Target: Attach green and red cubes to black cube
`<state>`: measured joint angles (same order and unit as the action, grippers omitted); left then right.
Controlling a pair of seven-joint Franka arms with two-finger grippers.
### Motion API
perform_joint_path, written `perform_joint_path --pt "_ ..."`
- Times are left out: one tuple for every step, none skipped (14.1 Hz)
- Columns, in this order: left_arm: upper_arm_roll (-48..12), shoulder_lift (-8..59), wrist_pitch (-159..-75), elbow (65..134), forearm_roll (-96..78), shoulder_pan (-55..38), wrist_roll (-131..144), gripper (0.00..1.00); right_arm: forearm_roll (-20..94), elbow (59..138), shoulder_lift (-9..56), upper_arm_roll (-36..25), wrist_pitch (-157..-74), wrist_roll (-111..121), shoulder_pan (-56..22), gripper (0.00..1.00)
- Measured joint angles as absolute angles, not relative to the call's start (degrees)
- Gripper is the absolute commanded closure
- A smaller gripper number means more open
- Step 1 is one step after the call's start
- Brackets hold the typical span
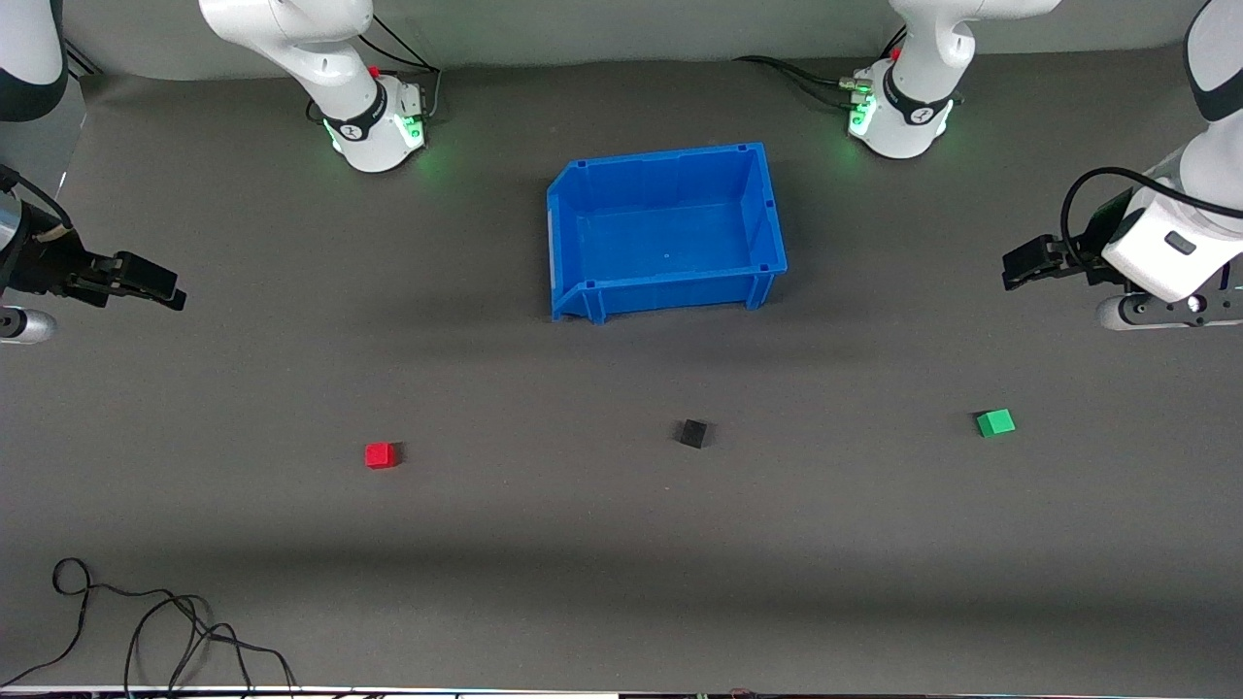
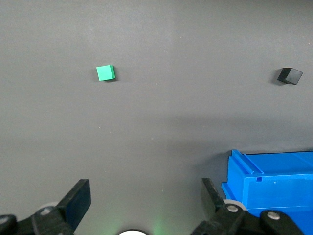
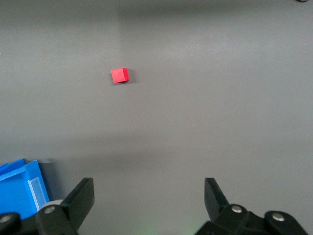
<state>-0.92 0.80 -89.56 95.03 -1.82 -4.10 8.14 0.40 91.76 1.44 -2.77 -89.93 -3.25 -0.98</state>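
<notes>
Three small cubes lie apart in a row on the grey table, all nearer the front camera than the blue bin. The black cube (image 1: 691, 433) (image 2: 290, 75) is in the middle. The green cube (image 1: 995, 422) (image 2: 105, 73) lies toward the left arm's end, and the red cube (image 1: 381, 454) (image 3: 120, 75) toward the right arm's end. My left gripper (image 1: 1029, 264) (image 2: 145, 198) hangs open and empty over bare table at the left arm's end. My right gripper (image 1: 146, 283) (image 3: 149, 198) hangs open and empty over bare table at the right arm's end.
A blue bin (image 1: 670, 289) (image 2: 274, 181) (image 3: 19, 188) stands empty mid-table, between the arm bases and the cubes. Loose black cables (image 1: 146, 631) lie at the table's front edge toward the right arm's end.
</notes>
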Motion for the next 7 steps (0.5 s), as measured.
perform_joint_path --pt "-0.9 0.8 -89.6 95.0 -1.8 -4.1 8.1 0.0 0.4 91.7 1.4 -2.8 -89.9 -3.2 -1.0 0.0" --pt "-0.9 0.8 -89.6 95.0 -1.8 -4.1 8.1 0.0 0.4 91.7 1.4 -2.8 -89.9 -3.2 -1.0 0.0" --pt "-0.9 0.8 -89.6 95.0 -1.8 -4.1 8.1 0.0 0.4 91.7 1.4 -2.8 -89.9 -3.2 -1.0 0.0" --pt "-0.9 0.8 -89.6 95.0 -1.8 -4.1 8.1 0.0 0.4 91.6 1.4 -2.8 -89.9 -3.2 -1.0 0.0" --pt "-0.9 0.8 -89.6 95.0 -1.8 -4.1 8.1 0.0 0.4 91.6 1.4 -2.8 -89.9 -3.2 -1.0 0.0" --pt "-0.9 0.8 -89.6 95.0 -1.8 -4.1 8.1 0.0 0.4 91.5 1.4 -2.8 -89.9 -3.2 -1.0 0.0" --pt "-0.9 0.8 -89.6 95.0 -1.8 -4.1 8.1 0.0 0.4 91.4 1.4 -2.8 -89.9 -3.2 -1.0 0.0"
